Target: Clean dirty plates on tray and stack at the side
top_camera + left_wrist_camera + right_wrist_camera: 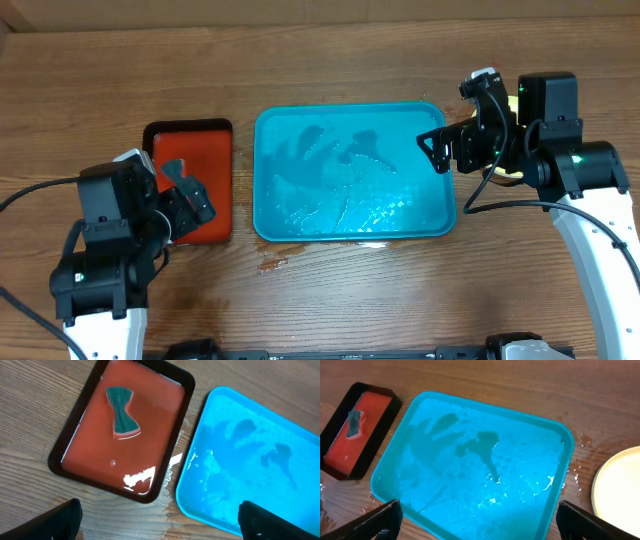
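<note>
Teal tray lies bare and wet; a pale plate sits just right of it. Your left claw and right claw gape empty, with the sponge parked left of it, so washing looks done.

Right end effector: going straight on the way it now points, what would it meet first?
Most likely the wet floor of the teal tray, which fills the wrist view between the fingers of the open right end effector. Nothing lies in between; the pale plate sits off to the side.
</note>
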Action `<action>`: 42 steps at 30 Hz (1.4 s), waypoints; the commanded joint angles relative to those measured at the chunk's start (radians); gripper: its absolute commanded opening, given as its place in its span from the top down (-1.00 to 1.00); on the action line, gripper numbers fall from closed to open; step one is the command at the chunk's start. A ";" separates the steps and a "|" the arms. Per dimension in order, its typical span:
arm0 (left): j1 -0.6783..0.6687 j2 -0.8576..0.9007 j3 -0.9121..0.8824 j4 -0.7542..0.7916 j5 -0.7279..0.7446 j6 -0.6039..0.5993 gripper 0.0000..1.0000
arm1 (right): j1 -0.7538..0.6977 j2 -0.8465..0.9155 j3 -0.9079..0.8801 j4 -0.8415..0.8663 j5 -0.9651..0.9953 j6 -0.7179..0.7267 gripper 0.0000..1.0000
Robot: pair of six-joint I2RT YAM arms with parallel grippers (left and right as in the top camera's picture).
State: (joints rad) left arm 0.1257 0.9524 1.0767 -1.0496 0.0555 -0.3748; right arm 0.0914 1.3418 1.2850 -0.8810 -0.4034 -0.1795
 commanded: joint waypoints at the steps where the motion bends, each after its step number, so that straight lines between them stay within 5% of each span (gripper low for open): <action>1: -0.002 0.026 -0.016 0.008 -0.014 -0.018 -0.99 | -0.002 -0.018 0.020 0.037 -0.009 0.003 -1.00; 27: -0.002 0.359 -0.016 0.008 -0.014 -0.018 -0.99 | -0.002 -0.023 0.019 0.109 -0.123 -0.012 -1.00; 42: -0.002 0.506 -0.016 0.008 -0.014 -0.018 -0.99 | 0.000 -0.253 0.011 0.015 -0.016 -0.012 -1.00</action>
State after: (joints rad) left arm 0.1257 1.4376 1.0672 -1.0458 0.0490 -0.3859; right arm 0.0917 1.1137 1.2850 -0.8528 -0.4530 -0.1844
